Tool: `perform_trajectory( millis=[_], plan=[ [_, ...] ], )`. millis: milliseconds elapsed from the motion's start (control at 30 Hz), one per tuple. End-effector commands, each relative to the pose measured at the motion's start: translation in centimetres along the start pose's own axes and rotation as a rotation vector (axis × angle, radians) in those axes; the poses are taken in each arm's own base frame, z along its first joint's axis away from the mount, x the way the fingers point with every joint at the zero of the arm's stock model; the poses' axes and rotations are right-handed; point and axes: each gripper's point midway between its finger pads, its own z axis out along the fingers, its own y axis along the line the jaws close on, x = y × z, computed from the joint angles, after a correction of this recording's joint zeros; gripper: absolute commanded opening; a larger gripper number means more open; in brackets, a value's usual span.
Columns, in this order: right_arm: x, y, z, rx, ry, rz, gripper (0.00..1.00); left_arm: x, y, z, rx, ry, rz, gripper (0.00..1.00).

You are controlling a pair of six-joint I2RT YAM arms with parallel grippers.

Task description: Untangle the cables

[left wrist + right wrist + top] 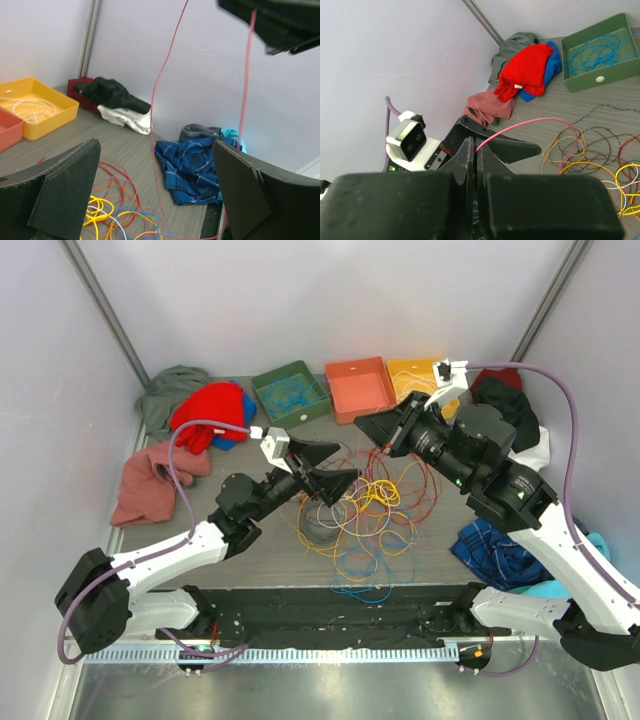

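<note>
1. Pink cable (520,127) pinched in closed right claw (474,150), held above pile (365,505) at its 12 o'clock.
2. Left claw (157,172) spread wide, gripping nothing, at 10 o'clock of pile.
3. Pink strand hanging between left fingers (70,190), long axis 12 to 6, touching neither.
4. Left claw nearer; likely next: closing on strand.

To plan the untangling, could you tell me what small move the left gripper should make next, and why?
Probably close the left gripper on the pink cable: its jaws stand open with that cable seemingly hanging between them, while the shut right gripper holds it up above the pile.
</note>
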Motion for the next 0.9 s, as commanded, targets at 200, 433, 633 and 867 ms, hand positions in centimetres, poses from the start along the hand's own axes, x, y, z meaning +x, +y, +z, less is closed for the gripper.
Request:
perform_trajectory(
  millis=[200, 433, 633, 867],
  plan=[
    [-1.2, -2.1, 0.8, 0.101, -0.077, -0.072, 0.01, 0.0, 7.5, -2.0, -0.511, 0.163, 0.025, 0.95],
    [-6.5, -5.6, 7.4, 0.256, -0.177, -0.162, 0.01, 1.2, 12.3, -11.8, -0.951, 0.205, -0.006, 0.97],
    [-12.8, -7.4, 13.2, 0.302, -0.282, -0.187, 0.01, 3.3, 11.7, -17.3, -0.981, 0.148, -0.161, 0.97],
    [-19.9, -7.7, 16.7, 0.287, -0.454, -0.244, 0.01, 6.3, 10.9, -20.3, -0.960, 0.196, -0.252, 0.96]
  ],
)
